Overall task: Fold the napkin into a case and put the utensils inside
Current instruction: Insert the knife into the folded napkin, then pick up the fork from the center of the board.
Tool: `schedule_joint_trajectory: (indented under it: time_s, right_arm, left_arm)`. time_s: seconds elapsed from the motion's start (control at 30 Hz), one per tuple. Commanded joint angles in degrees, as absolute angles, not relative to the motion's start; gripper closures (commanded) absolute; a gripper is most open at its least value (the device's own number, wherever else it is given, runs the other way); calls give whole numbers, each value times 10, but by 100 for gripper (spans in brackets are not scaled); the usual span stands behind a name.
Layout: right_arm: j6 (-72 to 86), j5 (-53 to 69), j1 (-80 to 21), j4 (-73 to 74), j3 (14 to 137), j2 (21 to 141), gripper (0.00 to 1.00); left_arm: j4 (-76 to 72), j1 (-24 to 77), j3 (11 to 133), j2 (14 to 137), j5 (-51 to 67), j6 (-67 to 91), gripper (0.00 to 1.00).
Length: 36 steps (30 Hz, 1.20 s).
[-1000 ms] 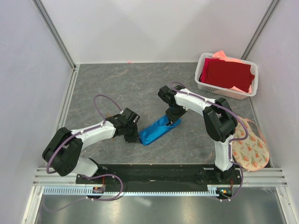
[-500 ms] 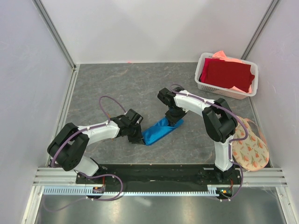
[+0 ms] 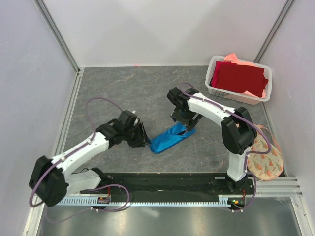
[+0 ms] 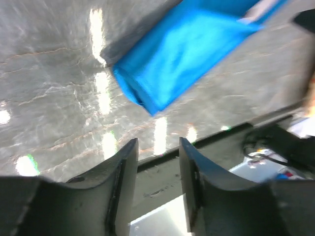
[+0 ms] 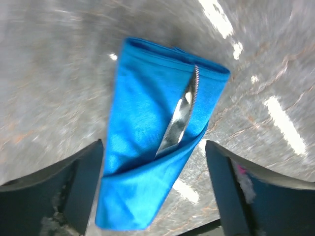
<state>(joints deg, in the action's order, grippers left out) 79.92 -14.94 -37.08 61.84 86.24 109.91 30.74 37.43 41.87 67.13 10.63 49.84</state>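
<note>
- Right wrist view: case (image 5: 142, 123) mid-frame on tabletop (image 5: 49, 73), silvery utensil (image 5: 179, 115) tucked in fold; right jaws spread, empty.
- Left jaws parted, empty, lower frame, below case corner.
- Risk: finger snags cloth, case unfolds; utensil possibly loose, view blurred.

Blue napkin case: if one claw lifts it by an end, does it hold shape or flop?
Probably flops: the case is thin folded cloth with nothing pinning its layers. The shiny utensil sits only partly in the pocket, so it could slide out if tilted. Pushed on the table, it may bunch rather than slide.
</note>
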Motion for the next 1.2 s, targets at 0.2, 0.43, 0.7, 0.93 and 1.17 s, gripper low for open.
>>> schedule_joint_trajectory:
  time_s: [0.2, 0.43, 0.7, 0.93, 1.17]
  right_arm:
    - [385, -173, -374, 508, 869, 957, 4]
    - [305, -6, -374, 423, 788, 861, 4]
    - [291, 19, -369, 418, 752, 851, 4]
    - [278, 45, -367, 405, 744, 857, 4]
    - [254, 215, -361, 351, 805, 899, 2]
  left_arm:
    - [464, 157, 518, 730, 20, 372, 29]
    - [437, 66, 591, 849, -55, 337, 28]
    - [377, 18, 652, 986, -50, 267, 39]
    - [333, 18, 695, 1051, -9, 229, 86]
    - [235, 38, 603, 882, 432, 333, 98]
